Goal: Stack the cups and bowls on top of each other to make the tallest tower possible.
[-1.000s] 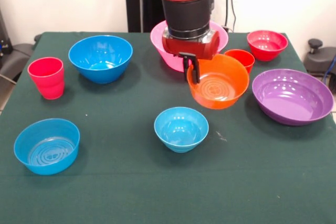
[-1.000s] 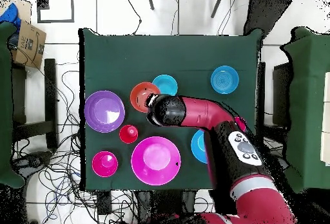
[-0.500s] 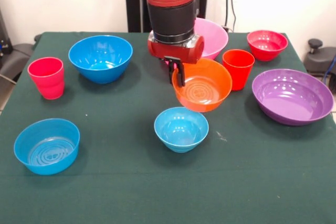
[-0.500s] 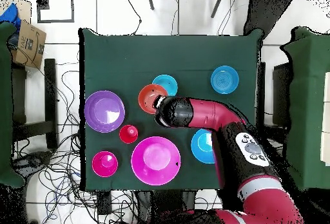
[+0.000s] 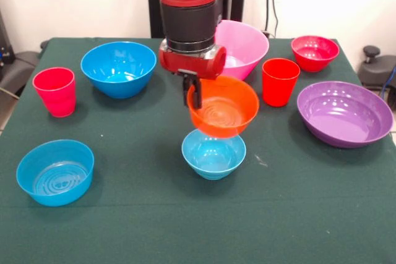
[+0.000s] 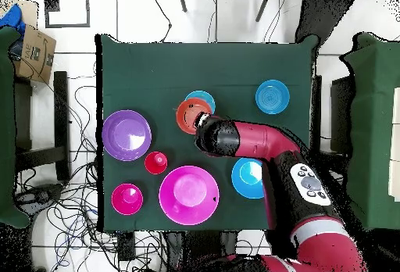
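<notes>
At the centre of your frame the orange bowl [image 6: 190,115] overlaps the light-blue bowl [image 6: 205,98], with the red arm [image 6: 258,142] reaching in from the lower right. To the left you see the purple bowl [image 6: 126,135]; the large pink bowl [image 6: 188,195] lies below centre.

The red and black arm [image 5: 189,4] descends from twelve o'clock in the front view, its wrist vertical. The black two-fingered gripper [image 5: 193,94] points straight down, its fingers [image 5: 191,97] pinched on the nine o'clock rim of a glossy orange plastic bowl [image 5: 224,107], held aloft.
</notes>
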Available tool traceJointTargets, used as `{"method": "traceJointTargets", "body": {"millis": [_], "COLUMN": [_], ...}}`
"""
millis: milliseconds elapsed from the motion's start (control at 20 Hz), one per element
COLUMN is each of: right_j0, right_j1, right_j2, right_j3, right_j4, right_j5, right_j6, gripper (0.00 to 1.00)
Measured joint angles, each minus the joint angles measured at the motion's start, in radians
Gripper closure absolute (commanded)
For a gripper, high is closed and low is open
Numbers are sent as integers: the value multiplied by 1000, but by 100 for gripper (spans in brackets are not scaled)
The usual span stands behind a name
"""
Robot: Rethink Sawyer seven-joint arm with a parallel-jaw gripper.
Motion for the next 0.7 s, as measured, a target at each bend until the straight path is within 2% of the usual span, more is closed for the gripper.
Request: {"method": "traceJointTargets", "body": {"millis": [50,400,700], "right_j0": [8,35,47], "right_j1": [7,49,76], "right_j2": [-22,-93,-119], "right_j3": [-12,-47,-57], "right_j4": [-13,-28,-27], "right_j5": [-44,-182,-227], "right_j6": [0,0,0], "gripper": [100,100,100]}}
